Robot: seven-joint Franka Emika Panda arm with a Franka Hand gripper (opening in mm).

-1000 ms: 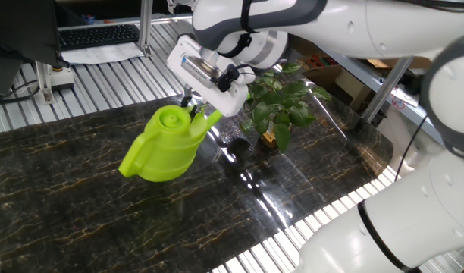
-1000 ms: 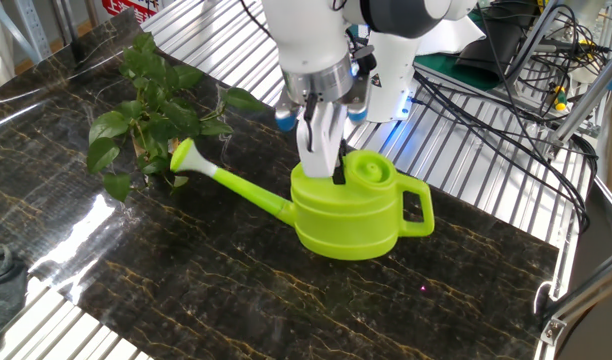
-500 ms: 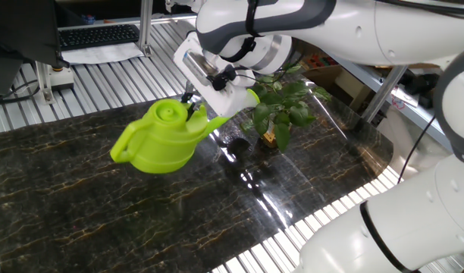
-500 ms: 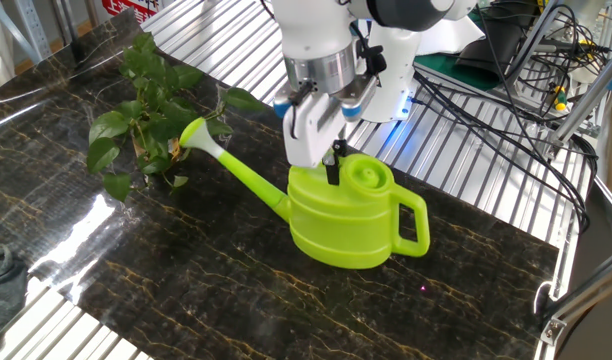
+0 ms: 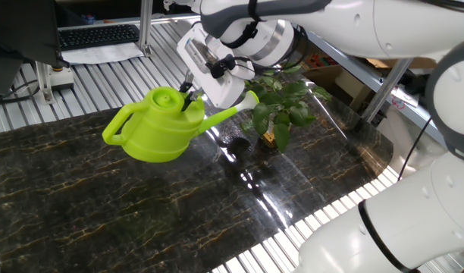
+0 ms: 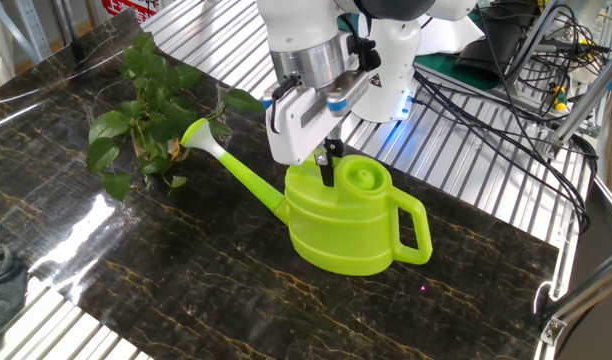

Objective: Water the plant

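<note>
Before you: green watering can point(image 6: 351, 220), gripper point(image 6: 326, 168) clamped on its top rim, spout tip beside the plant point(image 6: 151, 110) leaves; dark marble table point(image 6: 186, 290).

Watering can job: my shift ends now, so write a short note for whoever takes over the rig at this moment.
Gripper: jaws shut on the top rim of the lime-green watering can, holding it over the dark marble table.
Can: body roughly level; spout tip close beside the plant, by its leaves.
Plant: upright near the table's far edge, yellow-orange tag at its base.
Done: can grasped and brought to the plant.
Left: tip the can to pour, then set it down. No water visible.
</note>
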